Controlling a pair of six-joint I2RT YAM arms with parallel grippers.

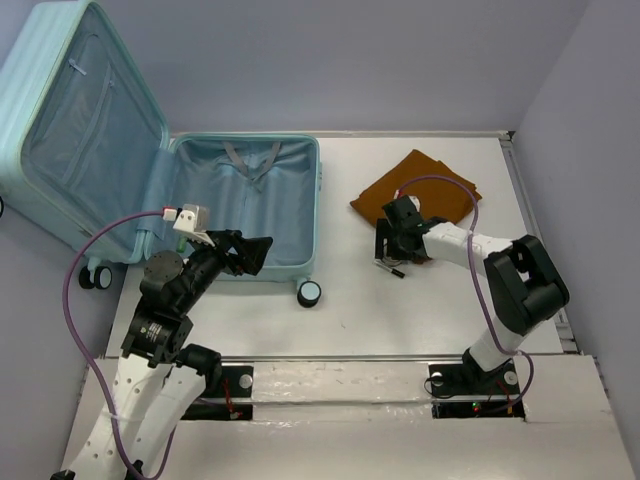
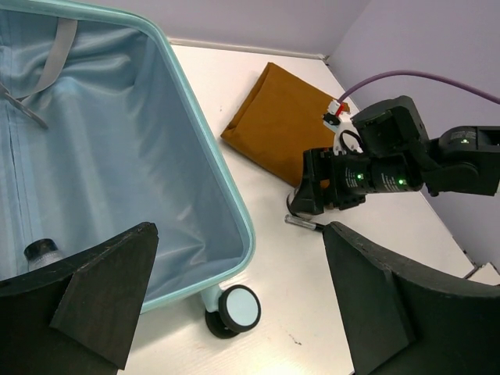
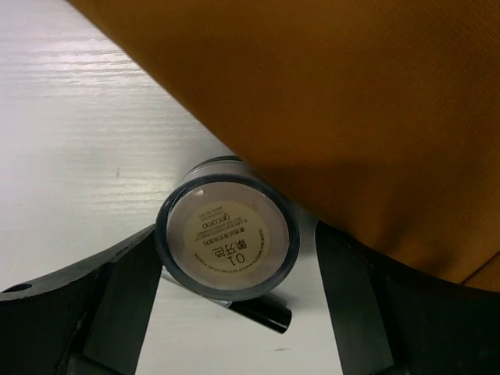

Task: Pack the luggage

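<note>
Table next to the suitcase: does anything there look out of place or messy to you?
Nothing looks spilled or broken. Only a small round jar sits snug against the folded brown cloth, a thin black stick beside it, between the open fingers of the right gripper.

Luggage [image 1: 245, 215] open above, cloth [image 1: 420, 185] against jar [image 3: 226, 238]

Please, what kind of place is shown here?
Probably a robotics lab test cell: two arms bolted to a white table, plain lilac walls around it, an open suitcase as prop.
</note>
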